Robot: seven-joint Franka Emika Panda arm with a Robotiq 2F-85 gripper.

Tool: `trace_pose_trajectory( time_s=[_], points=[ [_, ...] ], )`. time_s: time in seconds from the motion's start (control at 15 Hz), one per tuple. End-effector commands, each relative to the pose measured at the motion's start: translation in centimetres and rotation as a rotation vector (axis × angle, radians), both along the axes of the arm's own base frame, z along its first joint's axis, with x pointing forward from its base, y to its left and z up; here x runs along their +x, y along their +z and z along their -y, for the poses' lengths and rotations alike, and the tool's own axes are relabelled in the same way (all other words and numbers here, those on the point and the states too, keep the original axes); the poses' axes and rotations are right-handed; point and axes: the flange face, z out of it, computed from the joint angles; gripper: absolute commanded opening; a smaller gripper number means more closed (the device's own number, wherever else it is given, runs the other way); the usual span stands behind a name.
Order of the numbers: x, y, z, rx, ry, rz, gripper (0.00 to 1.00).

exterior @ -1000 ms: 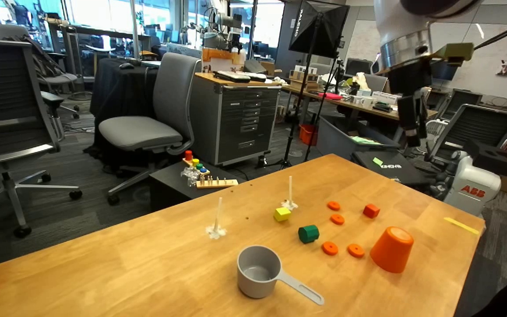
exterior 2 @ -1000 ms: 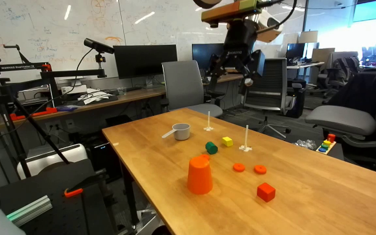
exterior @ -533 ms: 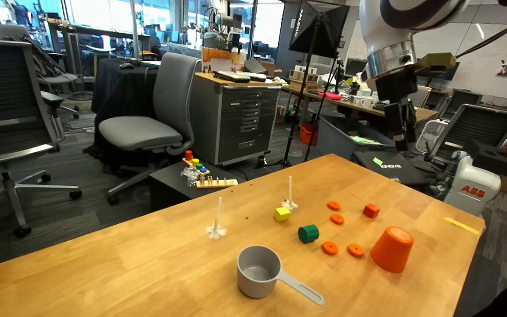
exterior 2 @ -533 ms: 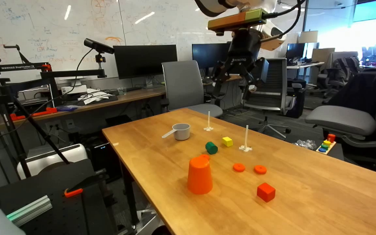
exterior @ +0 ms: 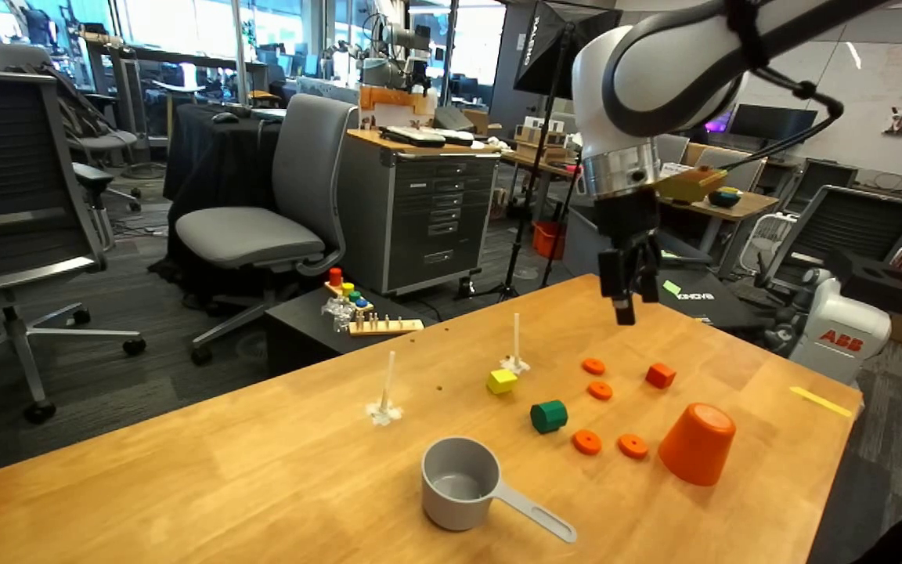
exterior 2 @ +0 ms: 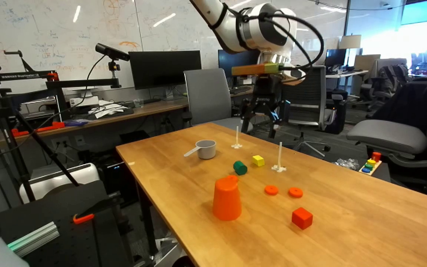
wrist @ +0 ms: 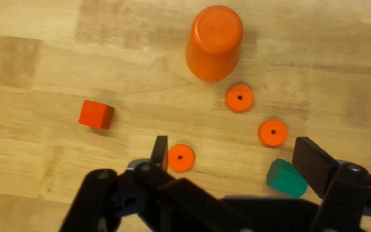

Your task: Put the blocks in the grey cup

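Observation:
My gripper (exterior: 637,307) is open and empty, high above the table; it also shows in an exterior view (exterior 2: 259,132) and the wrist view (wrist: 232,141). A green block (exterior: 549,416) lies on its side; in the wrist view one finger partly covers this green block (wrist: 283,177). A yellow block (exterior: 502,381) sits near a white peg and is not visible in the wrist view. A red block (exterior: 661,375) (wrist: 92,114) sits apart; in the wrist view it lies left of the jaws. The grey cup (exterior: 451,501), with a long handle, stands upright and empty.
An upside-down orange cup (exterior: 698,446) stands near the table edge. Several flat orange discs, one of them by the green block (exterior: 587,444), lie between the blocks and the orange cup. Two thin white pegs, a nearer one (exterior: 388,384) and a farther one (exterior: 517,337), rise from the table.
The arm has come down and moved sideways, bringing my gripper lower toward the table. The gripper stays open. The blocks and the grey cup have not moved.

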Motion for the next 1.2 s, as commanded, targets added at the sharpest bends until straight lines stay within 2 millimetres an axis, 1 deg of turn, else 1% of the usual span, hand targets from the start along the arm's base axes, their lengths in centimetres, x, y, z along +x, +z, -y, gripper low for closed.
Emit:
trace_pose_trajectory(
  time_s=[0.0,0.07,0.13,0.2,0.27,0.4,0.47,0.53,0.6,0.73,0.87,1.0,1.13],
  points=[
    [1.9,-4.3,-4.7,0.008,0.022,-0.012,1.0],
    [1.5,-5.6,-5.5,0.001,0.045,-0.068,1.0],
    [1.0,-6.0,-5.4,-0.054,0.045,-0.104,1.0],
    [0.3,-5.5,-5.0,-0.008,0.048,-0.061,1.0],
    [0.2,-6.5,-5.5,-0.022,0.054,-0.085,1.0],
    [0.3,-7.3,-5.7,-0.031,0.053,-0.101,1.0],
    [0.6,-7.2,-5.6,-0.022,0.041,-0.066,1.0],
    [1.1,-7.6,-5.8,-0.007,0.014,-0.021,1.0],
    [1.7,-7.8,-6.3,0.006,-0.004,0.017,1.0],
    [2.6,-8.5,-8.1,0.016,-0.011,0.093,1.0],
    [3.1,-9.4,-9.7,0.038,-0.011,0.139,1.0],
    [2.9,-10.6,-11.3,0.076,-0.013,0.154,1.0],
    [2.2,-11.8,-12.8,0.13,-0.028,0.146,1.0]
  ],
)
